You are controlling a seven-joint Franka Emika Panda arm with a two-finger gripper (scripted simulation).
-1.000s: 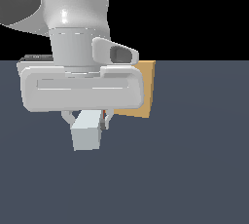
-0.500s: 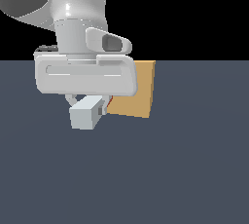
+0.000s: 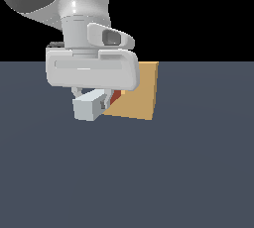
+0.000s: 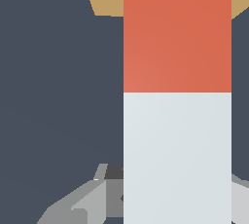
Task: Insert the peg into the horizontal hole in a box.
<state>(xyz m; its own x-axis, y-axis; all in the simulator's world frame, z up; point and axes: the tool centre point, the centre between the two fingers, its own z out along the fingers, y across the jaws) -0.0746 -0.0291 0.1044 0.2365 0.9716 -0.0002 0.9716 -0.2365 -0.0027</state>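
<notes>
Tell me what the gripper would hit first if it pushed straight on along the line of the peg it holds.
Probably the box. The gripper holds the peg with its red end leading toward the tan face. The hole is almost wholly hidden, so I cannot tell whether the peg lines up.

Glossy white-grey arm (image 3: 82,9), broad rounded wrist block, grey claw (image 3: 94,104).
</notes>
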